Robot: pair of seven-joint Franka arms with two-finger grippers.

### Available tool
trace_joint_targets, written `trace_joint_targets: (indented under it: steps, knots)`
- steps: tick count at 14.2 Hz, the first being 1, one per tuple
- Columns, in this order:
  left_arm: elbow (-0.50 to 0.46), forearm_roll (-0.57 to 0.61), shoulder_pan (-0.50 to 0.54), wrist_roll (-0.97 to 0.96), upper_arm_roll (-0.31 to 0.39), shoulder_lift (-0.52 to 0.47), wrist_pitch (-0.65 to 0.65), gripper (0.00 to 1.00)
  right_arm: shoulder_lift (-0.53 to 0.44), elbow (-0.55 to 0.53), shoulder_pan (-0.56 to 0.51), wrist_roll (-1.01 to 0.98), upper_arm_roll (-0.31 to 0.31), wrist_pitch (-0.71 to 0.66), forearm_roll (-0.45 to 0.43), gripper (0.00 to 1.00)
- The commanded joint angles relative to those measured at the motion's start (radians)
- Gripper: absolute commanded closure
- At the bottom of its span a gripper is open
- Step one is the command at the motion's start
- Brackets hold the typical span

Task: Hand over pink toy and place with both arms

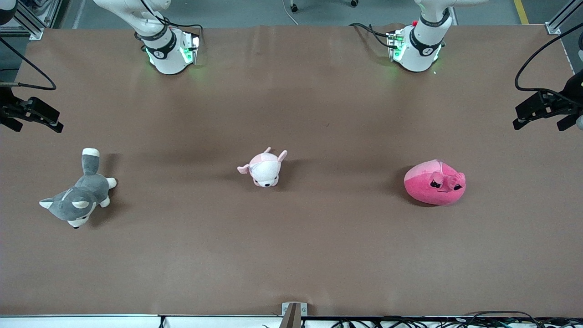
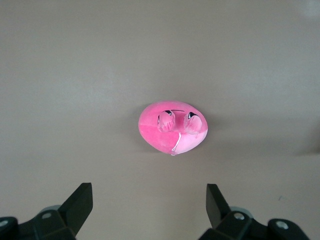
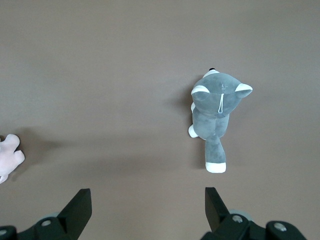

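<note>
Nearest the front camera you have the grey-and-white husky plush [image 1: 78,195], lying flat on the brown table [image 1: 291,255] close to the edge at the right arm's end, head toward the camera and white-tipped tail pointing toward the robots' bases. Look along the middle of the table and you find the small pale pink-and-white puppy plush [image 1: 264,169], about midway between the two ends and a little farther from the camera than the husky. Your task item, the round hot-pink blob-shaped plush toy [image 1: 435,183], sits on the table toward the left arm's end, well apart from the puppy, untouched, its dark eyes and snout turned toward the camera. You can see the left gripper [image 1: 544,112] hanging in the air over the table's edge at the left arm's end, its jaws spread wide apart and holding nothing; its wrist camera looks down on the hot-pink toy [image 2: 171,127] between the two black fingers [image 2: 80,205]. Your right gripper [image 1: 33,116] hangs the same way over the edge at the right arm's end, jaws wide apart and empty, with the husky [image 3: 218,120] below its black fingers [image 3: 79,206] and a bit of the puppy [image 3: 9,156] at the view's border.
</note>
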Motion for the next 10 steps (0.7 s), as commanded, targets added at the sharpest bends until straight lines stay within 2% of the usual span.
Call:
trace_joint_targets:
  steps: [1,7,10]
  knots:
    - [0.015,0.007,0.002,-0.001,-0.002,0.008,0.003,0.00,-0.030,-0.017,-0.002,0.003,0.001,0.005,-0.006,0.00]
    - [0.014,0.006,0.008,-0.002,0.002,0.017,-0.003,0.00,-0.030,-0.009,-0.001,-0.003,0.001,0.008,-0.008,0.00]
    - [0.014,0.007,0.010,-0.010,0.003,0.083,-0.013,0.00,-0.029,-0.007,-0.001,-0.003,0.001,0.010,-0.009,0.00]
